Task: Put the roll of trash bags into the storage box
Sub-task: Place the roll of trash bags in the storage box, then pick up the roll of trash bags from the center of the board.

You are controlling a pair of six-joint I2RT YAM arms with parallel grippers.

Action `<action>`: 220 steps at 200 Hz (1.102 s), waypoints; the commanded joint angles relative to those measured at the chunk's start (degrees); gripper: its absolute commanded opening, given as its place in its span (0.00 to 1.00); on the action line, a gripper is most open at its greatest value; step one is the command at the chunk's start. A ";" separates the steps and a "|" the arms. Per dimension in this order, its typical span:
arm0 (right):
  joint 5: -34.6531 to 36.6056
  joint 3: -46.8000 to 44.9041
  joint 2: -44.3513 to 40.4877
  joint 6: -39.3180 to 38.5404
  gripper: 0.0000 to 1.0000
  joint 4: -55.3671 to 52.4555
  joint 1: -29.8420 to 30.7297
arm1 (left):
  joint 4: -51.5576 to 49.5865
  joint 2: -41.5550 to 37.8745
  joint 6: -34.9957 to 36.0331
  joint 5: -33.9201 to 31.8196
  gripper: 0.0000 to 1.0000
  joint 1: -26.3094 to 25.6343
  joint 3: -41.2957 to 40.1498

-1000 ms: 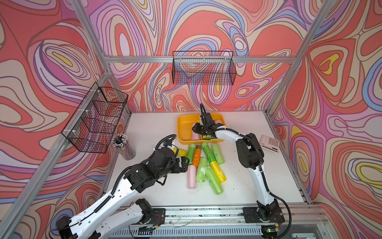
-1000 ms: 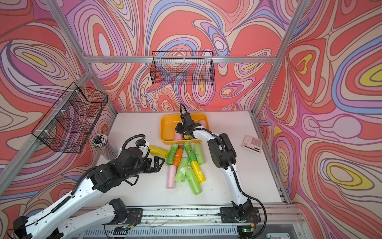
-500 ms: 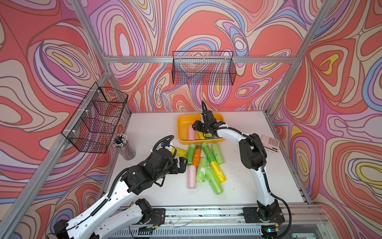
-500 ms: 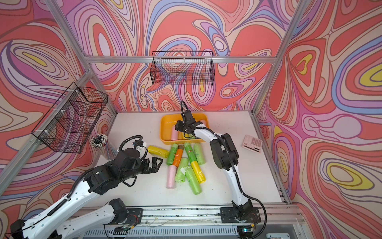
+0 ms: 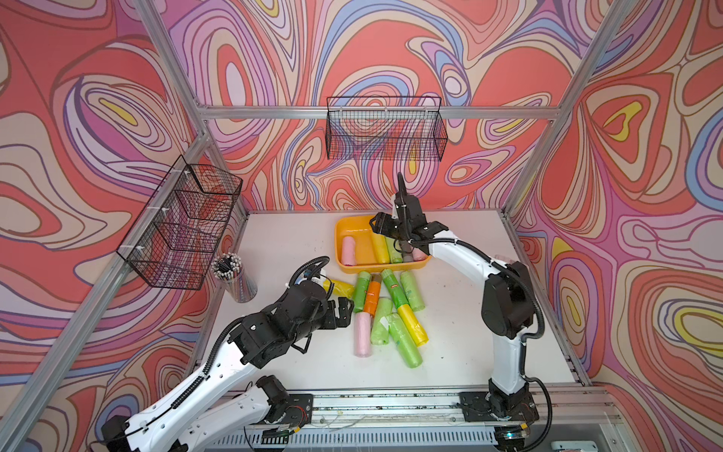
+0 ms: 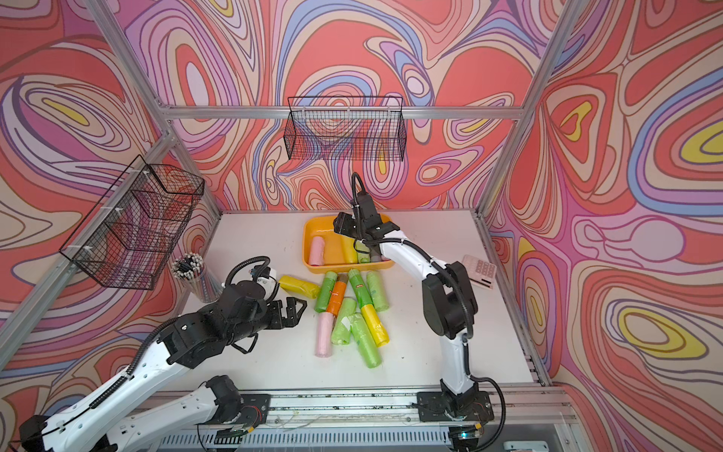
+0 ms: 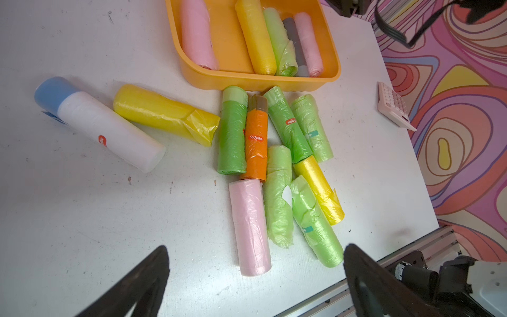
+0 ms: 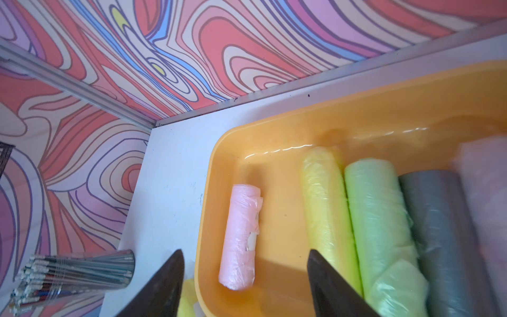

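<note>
Snagging risk: right hand (image 5: 381, 229), parted and empty above storage box (image 5: 375, 267), could drag yellow roll (image 5: 380, 248) out; left hand (image 6: 296, 311) wide.

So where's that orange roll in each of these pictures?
Both top views: the orange roll lies just in front of the storage box, near the picture's middle.
Left wrist view: orange roll near the middle, its brown end toward the box.
Right wrist view: not in it; this camera looks into the box.
Shared landmark: the storage box, seen in all four.
</note>
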 commanded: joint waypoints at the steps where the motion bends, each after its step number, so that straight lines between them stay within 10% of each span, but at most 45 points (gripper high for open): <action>1: 2.78 -4.56 -6.68 -1.60 0.91 -1.45 0.01 | -2.87 -1.36 -0.87 -2.45 1.00 -0.14 -0.72; 102: 9.19 -32.51 -33.62 -6.82 0.98 -1.29 -0.02 | -12.91 0.52 -6.48 -21.33 1.00 1.09 4.11; 220: 9.51 -41.06 -43.87 -12.42 0.98 -6.52 0.01 | 7.86 7.33 -3.09 5.96 1.00 29.89 -11.31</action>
